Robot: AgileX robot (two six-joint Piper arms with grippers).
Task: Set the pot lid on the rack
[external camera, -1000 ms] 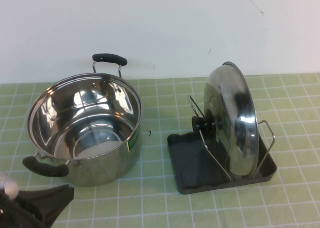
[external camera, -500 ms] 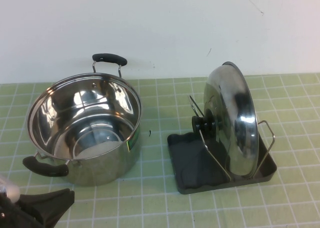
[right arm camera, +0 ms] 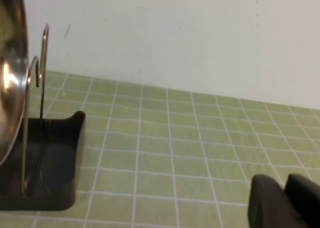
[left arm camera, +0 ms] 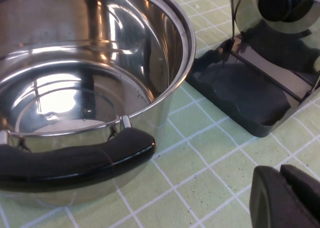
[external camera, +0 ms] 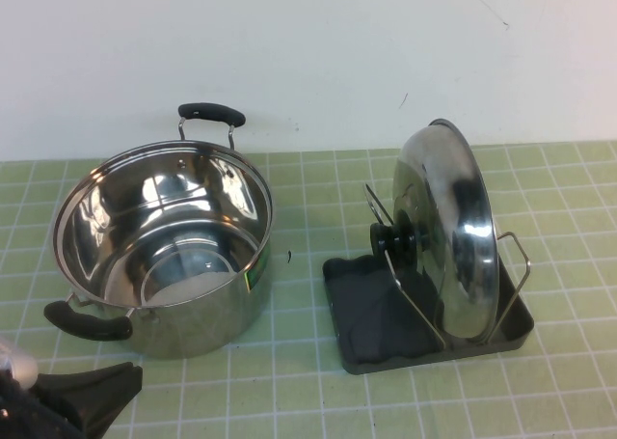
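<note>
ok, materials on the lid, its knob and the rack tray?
Pot lid: polished steel by its look, mirror reflections. Knob: black, likely plastic. Rack: dark matte tray, probably plastic, with thin bright wire loops. Left gripper shut at the near left table edge; right gripper shut, right of the rack.

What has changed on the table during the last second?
Only the right pincer moved: it came down and sideways. The left pincer stayed still at the near left corner, beside the pot, holding nothing. The pot lid stayed upright in the rack. The right pincer shows only in its wrist view, holding nothing.
</note>
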